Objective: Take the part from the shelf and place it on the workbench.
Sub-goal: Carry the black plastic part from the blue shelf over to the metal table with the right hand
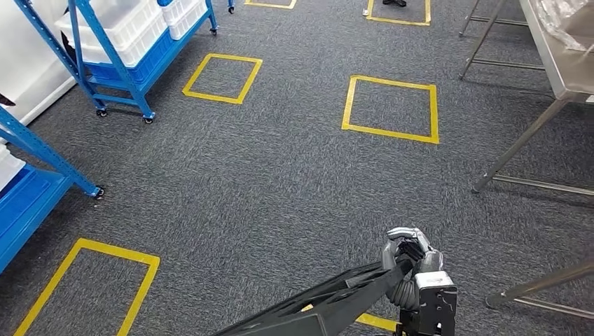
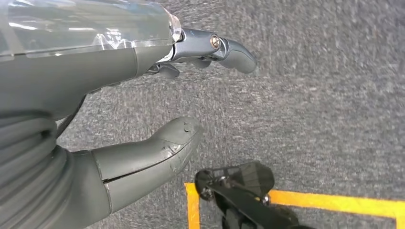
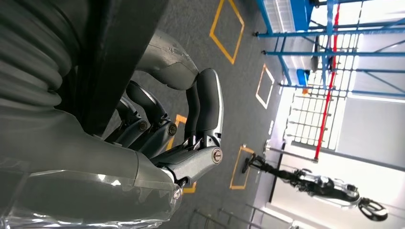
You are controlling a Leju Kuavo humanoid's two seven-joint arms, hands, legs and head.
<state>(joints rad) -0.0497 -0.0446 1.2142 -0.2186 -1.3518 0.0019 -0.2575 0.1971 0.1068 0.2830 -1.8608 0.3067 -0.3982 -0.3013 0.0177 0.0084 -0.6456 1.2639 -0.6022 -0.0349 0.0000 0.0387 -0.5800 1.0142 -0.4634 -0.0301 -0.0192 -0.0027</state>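
Six yellow floor squares — two blue shelf racks, two metal workbenches, two robot hands, one long black part.

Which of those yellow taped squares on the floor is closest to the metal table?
The yellow square right of centre in the head view, beside the metal table. The one near the blue shelf lies farther left.

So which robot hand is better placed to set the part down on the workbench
The right. The right robot hand already grips the long black part, and the metal workbench stands on the robot's right. The left robot hand hangs open over the carpet, holding nothing.
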